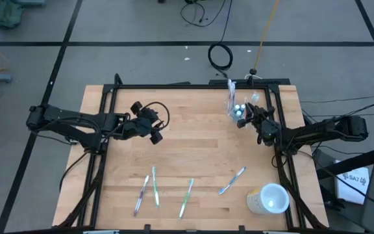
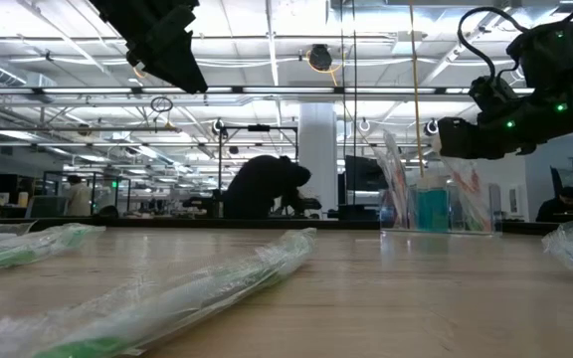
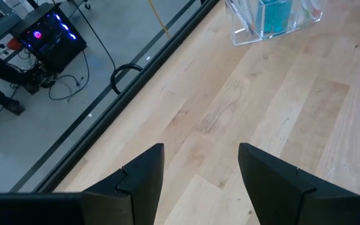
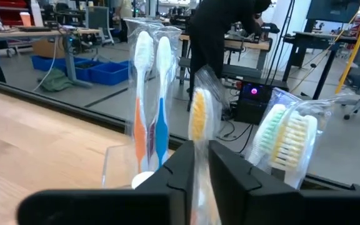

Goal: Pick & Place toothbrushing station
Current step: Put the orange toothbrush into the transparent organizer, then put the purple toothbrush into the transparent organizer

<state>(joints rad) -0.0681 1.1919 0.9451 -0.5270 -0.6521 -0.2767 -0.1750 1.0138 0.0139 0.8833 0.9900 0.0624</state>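
Item: clear tumbler (image 1: 237,109), standing upright near the bench's (image 1: 193,136) 1 o'clock corner, holding wrapped toothbrushes and small blue tubes.

Right tool (image 1: 247,117): just beside the tumbler, at its 5 o'clock. Its fingers stand narrowly apart around a wrapped yellow-headed toothbrush (image 4: 199,115) that rises from the tumbler; whether they press on it cannot be told. An orange-and-blue pair (image 4: 150,94) and a green-headed brush (image 4: 286,134) stand to either side.

Left tool (image 1: 154,127): above the bench's 10 o'clock area, well apart from the tumbler, fingers spread, nothing between them.

Loose stock: four wrapped toothbrushes (image 1: 154,185) along the 6 o'clock edge.

Also: whitish cup (image 1: 268,198), upright at 5 o'clock.
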